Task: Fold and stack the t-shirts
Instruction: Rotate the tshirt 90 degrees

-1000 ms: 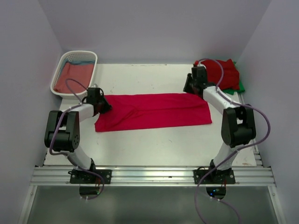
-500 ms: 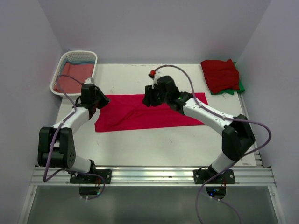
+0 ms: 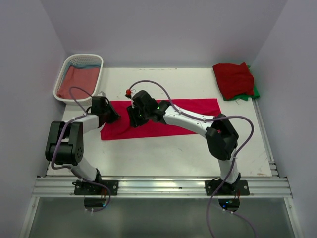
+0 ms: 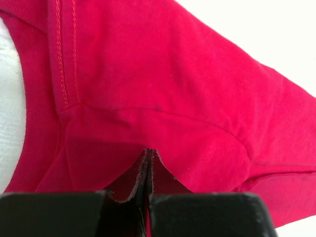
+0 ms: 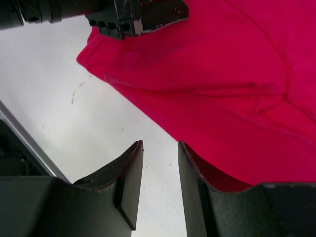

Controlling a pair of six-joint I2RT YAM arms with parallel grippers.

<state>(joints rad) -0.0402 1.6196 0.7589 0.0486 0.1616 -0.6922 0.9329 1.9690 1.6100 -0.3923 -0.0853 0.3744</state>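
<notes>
The crimson t-shirt (image 3: pixel 119 130) lies as a long strip on the tabletop (image 3: pixel 163 153). The left pincer (image 4: pixel 148 153) is shut and empty just over its left end. The right pincer (image 5: pixel 160 145) hovers near it, jaws apart and empty. I judge the folding half done; the next move needs a firm pinch on an edge.

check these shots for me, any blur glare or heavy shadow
top external: even soft light, all sharp, only faint shadows; left wrist: crimson t-shirt seams crisp, left gripper fingers dark and soft at the bottom edge; right wrist: right gripper fingers close, blurry and underlit, table bright, marks still readable
</notes>
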